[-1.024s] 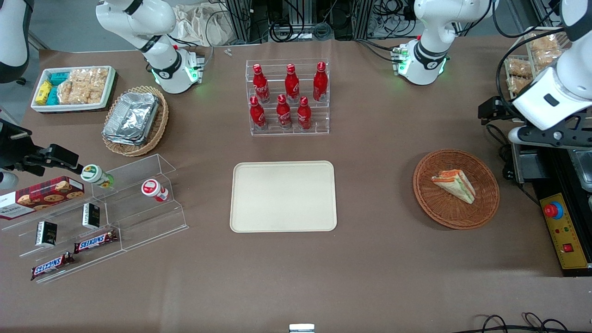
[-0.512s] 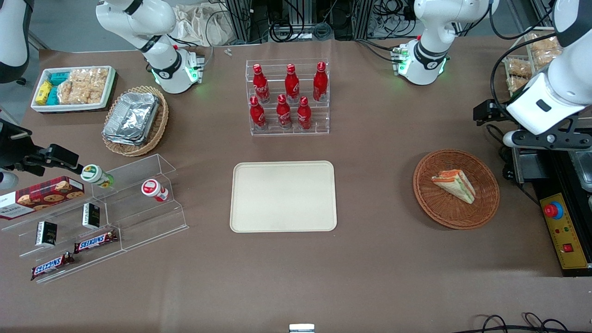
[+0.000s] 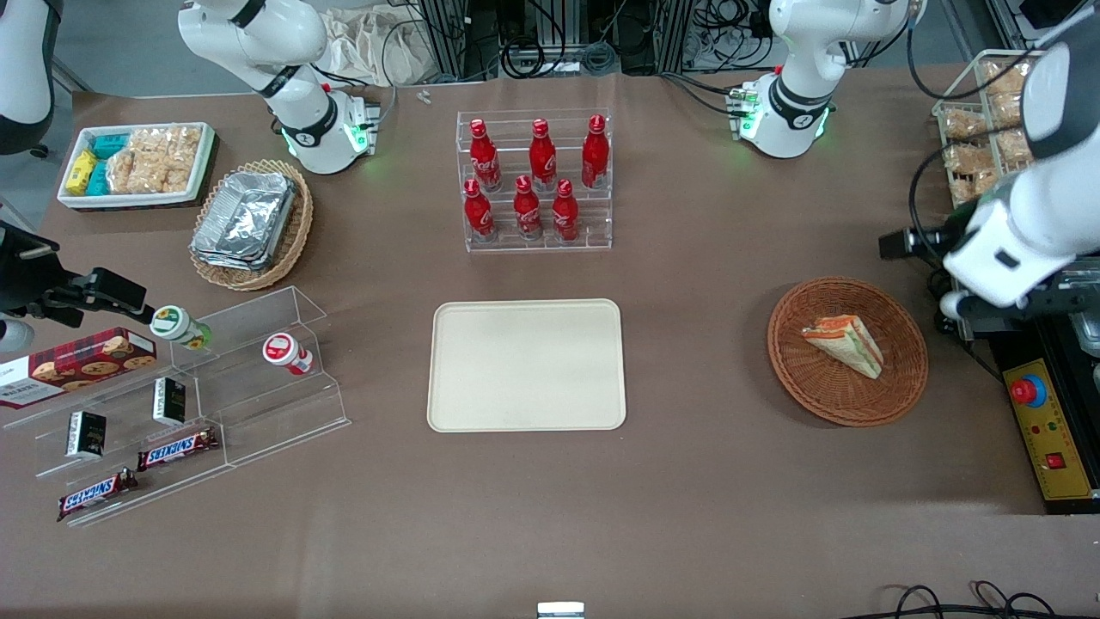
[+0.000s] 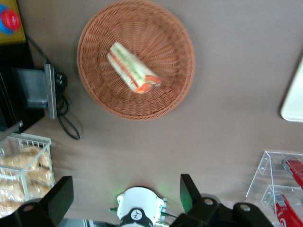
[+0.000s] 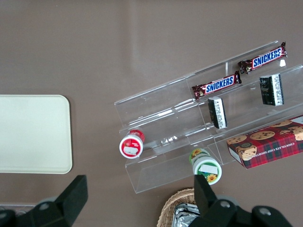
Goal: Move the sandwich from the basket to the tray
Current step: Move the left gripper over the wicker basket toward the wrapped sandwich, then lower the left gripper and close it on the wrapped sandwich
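Note:
The sandwich (image 3: 846, 344), a wrapped white-bread wedge with green and orange-red filling, lies in the round reddish-brown basket (image 3: 808, 391) toward the working arm's end of the table. Both also show in the left wrist view, the sandwich (image 4: 132, 73) inside the basket (image 4: 165, 42). The cream tray (image 3: 526, 365) lies bare at the table's middle; one corner of it (image 4: 294, 99) shows in the left wrist view. My left gripper (image 3: 975, 292) hangs high above the table beside the basket, at the table's edge. It is open and empty, with its fingers (image 4: 189, 191) wide apart.
A clear rack of red bottles (image 3: 537, 180) stands farther from the camera than the tray. A wire rack of bagged snacks (image 3: 980, 129) and a black box with a red button (image 3: 1029, 391) flank the basket. Acrylic snack shelves (image 3: 172, 404), a foil-container basket (image 3: 249, 219) and a white bin (image 3: 137, 163) sit at the parked arm's end.
My left gripper has moved nearer to the front camera, closer to the basket. The sandwich, basket and tray have not moved.

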